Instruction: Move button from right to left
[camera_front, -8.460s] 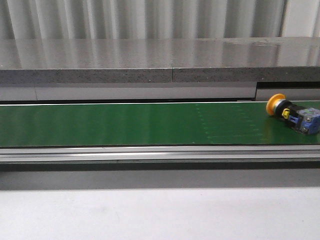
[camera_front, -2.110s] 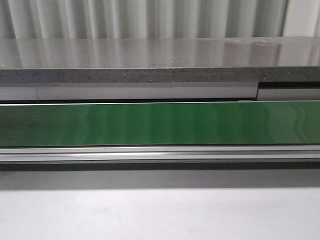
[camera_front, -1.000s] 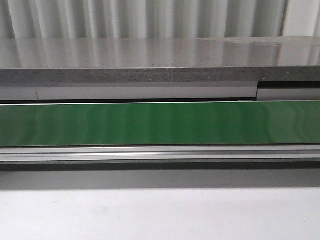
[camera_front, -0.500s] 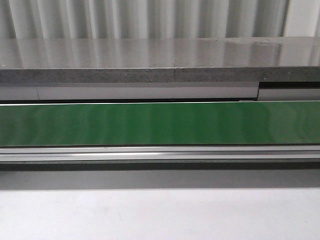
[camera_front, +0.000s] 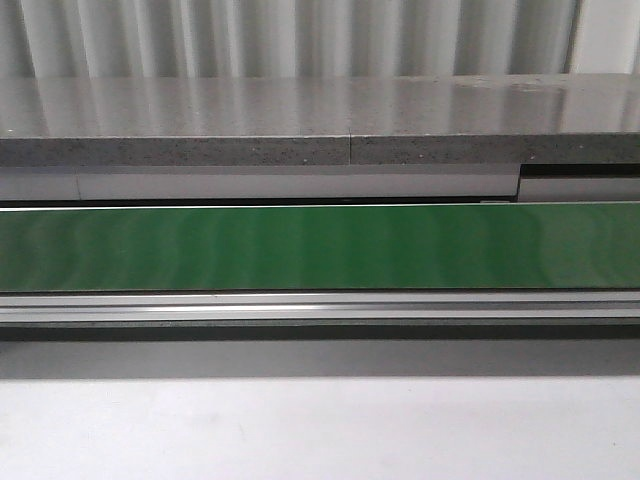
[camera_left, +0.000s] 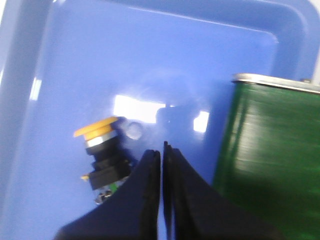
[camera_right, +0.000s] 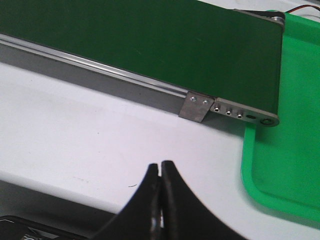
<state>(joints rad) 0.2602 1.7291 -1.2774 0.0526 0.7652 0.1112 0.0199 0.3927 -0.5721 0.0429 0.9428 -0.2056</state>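
Button (camera_left: 102, 157), the small push button with a yellow-orange mushroom head and black body, lies on the floor of the glossy blue plastic tray (camera_left: 65, 75), just beside my left tool (camera_left: 162, 150) and partly hidden behind one of its black fingers. That tool is pinched together with nothing between its tips. The green conveyor belt (camera_left: 270, 150) ends at the tray's edge. My right tool (camera_right: 160, 170) is likewise closed and empty, above the white worktop (camera_right: 75, 150), near a bright green tray (camera_right: 290, 125).

Bare glossy green conveyor belt (camera_front: 320, 247) runs full width across mid-frame; only the grey stone ledge (camera_front: 320, 125) above crowds it.
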